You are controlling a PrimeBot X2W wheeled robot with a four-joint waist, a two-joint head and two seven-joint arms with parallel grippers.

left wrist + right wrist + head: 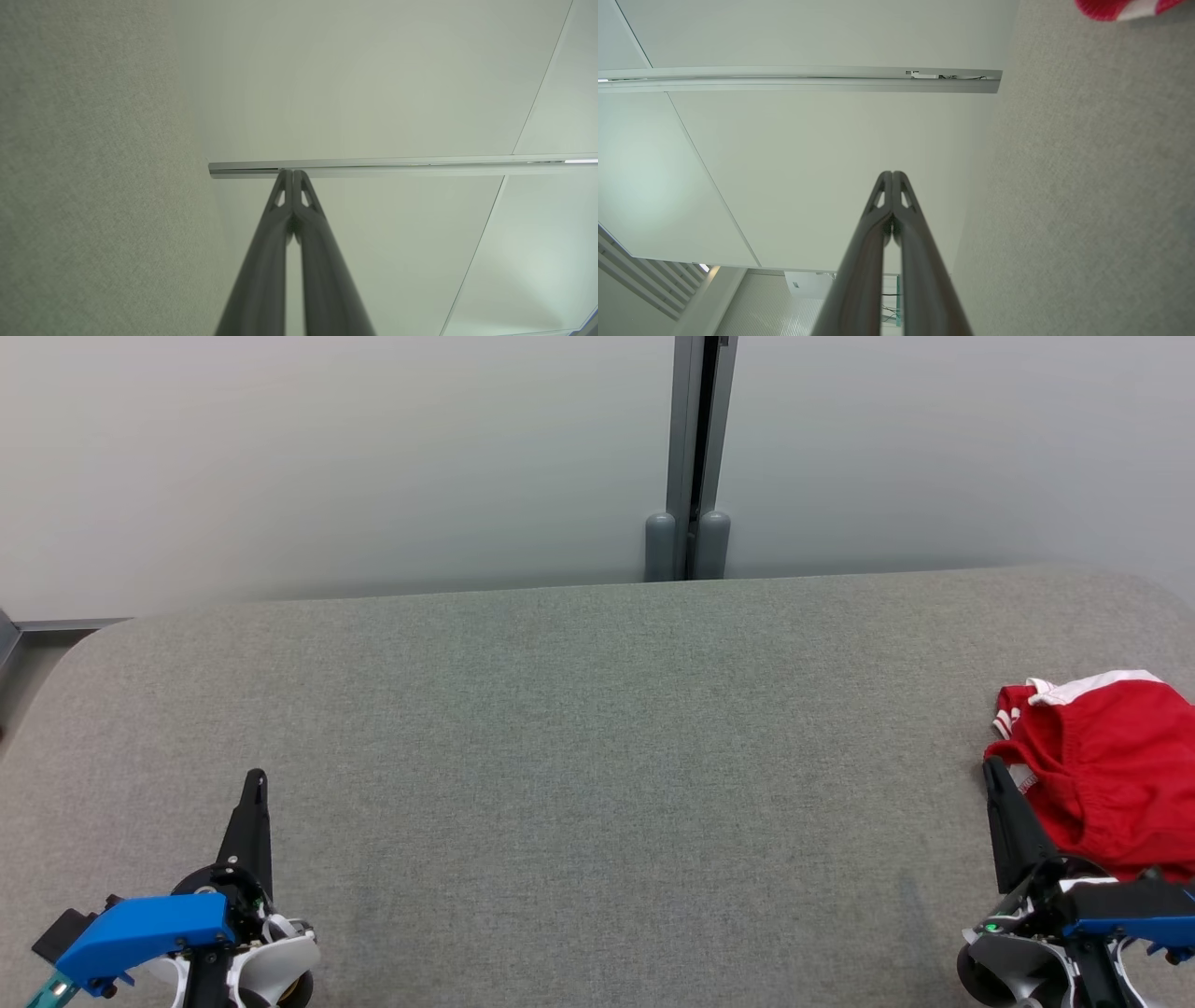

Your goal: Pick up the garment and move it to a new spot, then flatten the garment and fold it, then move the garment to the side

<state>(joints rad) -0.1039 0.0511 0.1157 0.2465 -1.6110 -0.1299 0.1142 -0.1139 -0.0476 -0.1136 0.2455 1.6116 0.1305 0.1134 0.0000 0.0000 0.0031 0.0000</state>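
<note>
Red, white-trimmed garment (pixel 1111 775) lies crumpled beside right end effector (pixel 991 767), pinched together like the left end effector (pixel 255 777).

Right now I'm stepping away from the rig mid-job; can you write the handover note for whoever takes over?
Left tool: shut, empty, at the near left of the table.
Right tool: shut, empty, at the left edge of the garment; whether it touches cannot be told.
Garment: red with white trim, crumpled at the table's far right.
Done: nothing that shows; it is neither flat nor folded.
Left: pick it up, move it to a new spot, flatten, fold, set it aside.
</note>
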